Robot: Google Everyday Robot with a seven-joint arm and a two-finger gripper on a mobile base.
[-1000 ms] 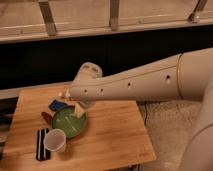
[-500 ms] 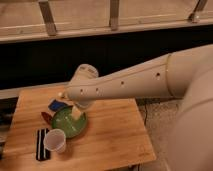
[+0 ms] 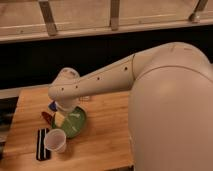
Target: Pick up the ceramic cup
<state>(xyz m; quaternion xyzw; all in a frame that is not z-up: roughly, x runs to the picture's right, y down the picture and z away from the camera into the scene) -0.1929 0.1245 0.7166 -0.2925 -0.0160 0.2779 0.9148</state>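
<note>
White ceramic, the ceramic cup (image 3: 55,140) stands upright on the wooden table (image 3: 107,135) near the front left corner, its wide mouth facing up. Just to its left lies a flat black object (image 3: 42,145) with pale stripes (what it is cannot be made out), close against the cup's side. Behind the cup and slightly to its right sits a green plate (image 3: 76,123), just beside it; whether the two touch is not clear.

A cream-coloured arm (image 3: 110,75) reaches from the large rounded body on the right across the table to the left, ending in a rounded joint above the plate's far left side. Below that joint hangs the pincer (image 3: 61,114), pointing down over the left rim of the green plate, behind the cup and apart from it. Whether the pincer is open or closed cannot be told.

A small red object (image 3: 46,117) and a blue object (image 3: 52,106) lie on the table just left of the plate, partly hidden by the pincer.
</note>
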